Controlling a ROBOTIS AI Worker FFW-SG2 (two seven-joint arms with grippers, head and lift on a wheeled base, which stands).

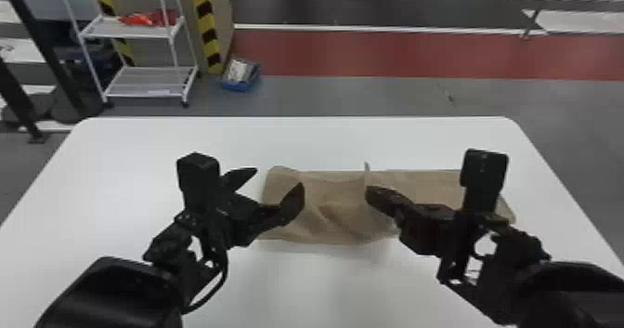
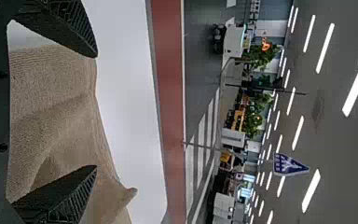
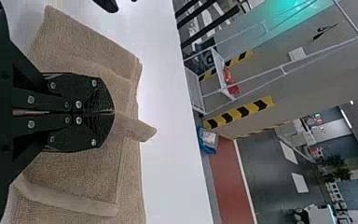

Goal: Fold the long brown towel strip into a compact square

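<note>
Our right gripper [image 3: 113, 112] pinches the towel [image 1: 336, 192], likely to steady its fold; our left gripper [image 1: 279, 177], wide open and empty, hangs left.

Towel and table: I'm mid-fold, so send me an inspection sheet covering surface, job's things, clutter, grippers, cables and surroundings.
Surface: white table, towel lying across its middle.
Job's things: towel rumpled near the grippers, a ridge raised; not yet a compact square.
Clutter: nothing seen.
Left gripper: open, over the towel's left part.
Right gripper: shut on the towel's raised ridge, which pokes out past the fingertips.
Cables: black cable looping below the left arm's wrist.
Surroundings: white rack and blue bin beyond the table.
</note>
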